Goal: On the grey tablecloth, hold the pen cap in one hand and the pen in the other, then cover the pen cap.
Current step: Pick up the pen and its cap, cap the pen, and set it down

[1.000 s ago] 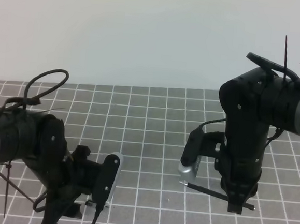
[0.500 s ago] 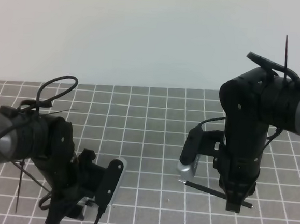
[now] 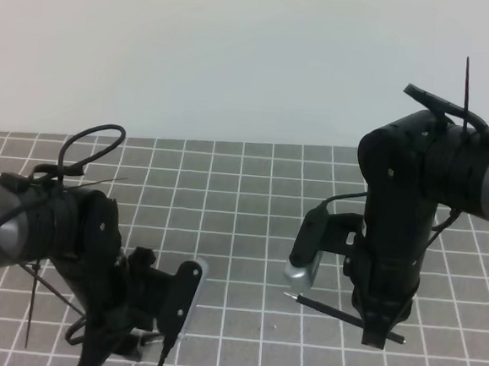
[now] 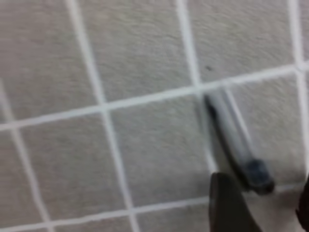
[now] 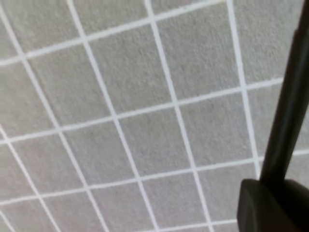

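Right gripper (image 3: pixel 374 333) clamps the stiff, slick pen (image 3: pixel 344 316) mid-barrel; left gripper (image 4: pixel 260 203) straddles the tiny light pen cap (image 4: pixel 236 145), closure unclear.

A plain, pale wall (image 3: pixel 237 55) fills the upper part of the exterior high view, off-white with a faint greenish cast toward the right and a slightly warmer tone at the far left. It carries no marks, windows or fixtures. The light is soft and even, casting no hard shadows on it. Its lower edge runs straight across the view, a little above mid-height. A grey gridded work surface shows in every view.
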